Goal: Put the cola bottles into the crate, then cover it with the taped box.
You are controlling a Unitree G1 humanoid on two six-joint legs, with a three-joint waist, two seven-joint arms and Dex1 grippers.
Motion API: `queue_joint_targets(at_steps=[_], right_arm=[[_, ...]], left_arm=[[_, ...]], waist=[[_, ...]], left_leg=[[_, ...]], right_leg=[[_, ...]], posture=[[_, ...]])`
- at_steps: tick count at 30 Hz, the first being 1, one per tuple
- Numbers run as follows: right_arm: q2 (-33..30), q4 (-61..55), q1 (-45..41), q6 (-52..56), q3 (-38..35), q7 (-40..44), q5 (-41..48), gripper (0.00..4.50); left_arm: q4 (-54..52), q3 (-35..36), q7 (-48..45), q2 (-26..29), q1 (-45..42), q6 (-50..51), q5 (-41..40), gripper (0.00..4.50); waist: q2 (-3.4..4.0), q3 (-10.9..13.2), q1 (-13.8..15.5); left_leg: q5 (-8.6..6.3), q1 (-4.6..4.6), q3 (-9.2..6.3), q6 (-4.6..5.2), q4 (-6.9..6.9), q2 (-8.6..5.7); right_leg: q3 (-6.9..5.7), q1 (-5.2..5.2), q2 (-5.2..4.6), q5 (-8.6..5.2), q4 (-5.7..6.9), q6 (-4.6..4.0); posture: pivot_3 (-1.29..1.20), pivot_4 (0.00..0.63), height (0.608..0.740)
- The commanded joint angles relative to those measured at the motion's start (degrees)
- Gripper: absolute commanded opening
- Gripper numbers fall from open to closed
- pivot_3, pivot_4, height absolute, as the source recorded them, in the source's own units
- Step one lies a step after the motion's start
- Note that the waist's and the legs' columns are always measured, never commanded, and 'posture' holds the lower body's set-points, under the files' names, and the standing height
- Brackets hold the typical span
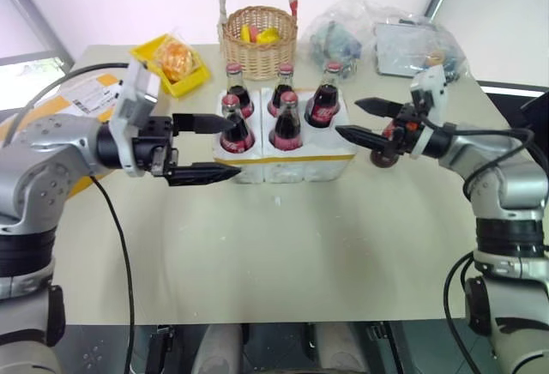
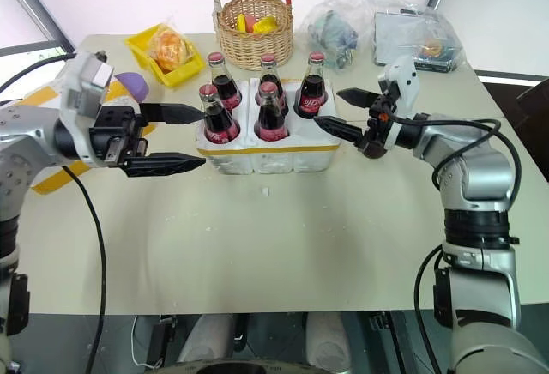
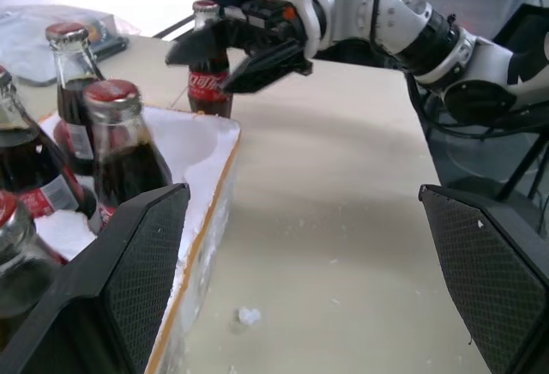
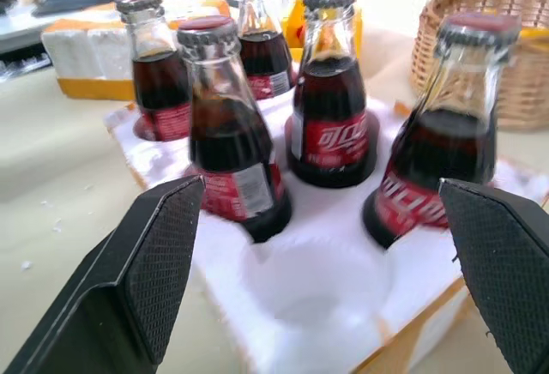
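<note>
The crate (image 1: 296, 161), a low white foam block with a thin yellow band, sits mid-table. Several cola bottles (image 1: 287, 123) with red caps stand upright in its wells. Its front right well (image 4: 313, 292) is empty. My right gripper (image 1: 347, 117) hovers open and empty just right of the crate, beside the back right bottle (image 1: 324, 104). My left gripper (image 1: 233, 145) is open and empty at the crate's front left corner, its upper finger in front of a bottle (image 1: 234, 129). The taped box (image 1: 81, 95), white with yellow bands and a label, lies at the far left behind my left arm.
Behind the crate stands a wicker basket (image 1: 257, 44), with a yellow bin (image 1: 171, 61) holding orange items to its left. Clear plastic bags (image 1: 386, 35) lie at the back right. Bare tabletop (image 1: 283, 245) stretches from the crate to the front edge.
</note>
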Motion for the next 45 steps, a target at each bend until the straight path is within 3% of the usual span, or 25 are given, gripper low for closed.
queue_joint_targets(at_steps=[1, 8, 15, 23, 45], right_arm=[[-2.62, -11.06, 3.81, 3.96, -5.97, -3.31, 5.31, 4.45], [-7.73, -18.82, 15.97, 8.96, -16.21, -7.85, 9.52, 4.45], [-9.35, -15.71, 25.14, 6.46, -21.47, -11.0, 7.34, 4.45], [-5.57, -2.71, 18.31, -2.17, -15.96, -19.32, -0.3, 4.45], [1.81, 20.76, 2.29, -14.5, -5.36, -20.26, -6.64, 4.45]], left_arm=[[2.8, -2.21, -2.57, -1.1, -4.09, -2.63, 2.31, 4.5], [6.3, -4.6, -5.61, -2.96, -7.11, -4.8, 5.12, 4.5], [4.54, -3.93, -5.63, -3.76, -6.3, -4.24, 4.82, 4.5], [1.96, -3.0, -4.3, -3.5, -5.37, -2.9, 3.68, 4.5], [-0.91, -1.25, -1.21, -1.19, -4.4, -0.39, 2.79, 4.5]], waist=[[0.0, 0.0, 0.34], [-0.01, -0.01, 0.37], [-0.02, -0.01, 0.02], [-0.01, -0.01, 0.01], [0.0, 0.0, -0.05]], left_leg=[[0.0, -0.03, -0.01, 0.0, 0.0, 0.0], [-0.01, -0.05, 0.0, 0.01, 0.01, 0.0], [-0.01, -0.02, 0.0, 0.01, 0.01, 0.01], [0.0, 0.0, 0.02, 0.02, 0.04, 0.02], [0.0, 0.0, 0.02, 0.02, 0.01, 0.02]], right_leg=[[-0.01, 0.0, 0.0, 0.0, -0.02, 0.0], [-0.01, 0.07, -0.01, -0.1, -0.18, -0.17], [0.0, 0.09, -0.01, -0.11, -0.17, -0.19], [0.0, 0.12, -0.01, -0.1, -0.2, -0.26], [0.0, 0.11, 0.01, -0.06, -0.19, -0.18]], posture=[[0.0, 0.15, 0.738], [0.0, 0.15, 0.738], [0.0, 0.15, 0.738], [0.0, 0.15, 0.738], [0.0, 0.15, 0.738]])
